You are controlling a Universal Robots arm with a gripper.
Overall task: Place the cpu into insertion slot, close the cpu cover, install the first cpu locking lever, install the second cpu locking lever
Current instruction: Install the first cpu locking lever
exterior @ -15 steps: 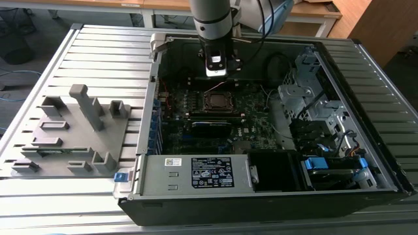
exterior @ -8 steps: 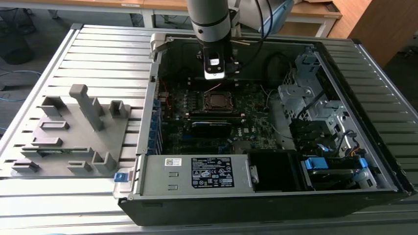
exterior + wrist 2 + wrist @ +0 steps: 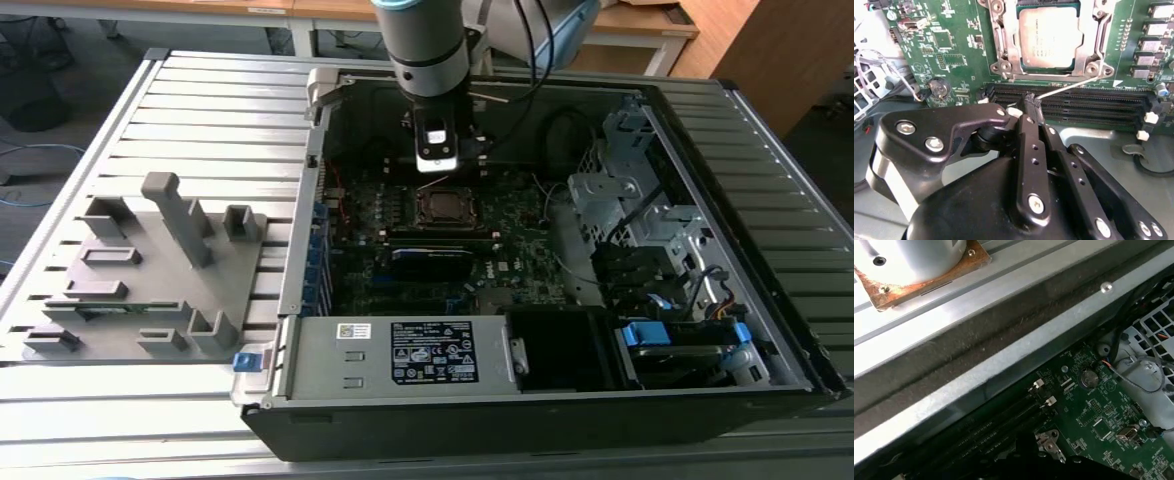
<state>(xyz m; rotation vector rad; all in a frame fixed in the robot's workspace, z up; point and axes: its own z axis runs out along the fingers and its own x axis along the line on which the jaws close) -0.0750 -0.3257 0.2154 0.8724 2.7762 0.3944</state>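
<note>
In the second wrist view the cpu (image 3: 1051, 37) lies flat in the insertion slot (image 3: 441, 207), silver-grey top up. The cpu cover (image 3: 1004, 47), a silvery frame, lies down around it. A thin metal cpu locking lever (image 3: 1074, 86) runs slanting from the socket's corner to my black fingertips (image 3: 1029, 100). My gripper (image 3: 1032, 102) is shut on the lever's free end, just over the memory slots. In the exterior view the gripper (image 3: 433, 165) hangs down at a slight tilt inside the open computer case, just beyond the socket. Which of the two levers this is I cannot tell.
Long black memory slots (image 3: 1089, 105) lie under the fingertips. The case wall (image 3: 1004, 355) runs close behind the gripper. A drive cage (image 3: 641, 200) and cables stand at the exterior view's right, a labelled power supply (image 3: 434, 352) in front, and a grey fixture (image 3: 147, 270) outside on the slatted table.
</note>
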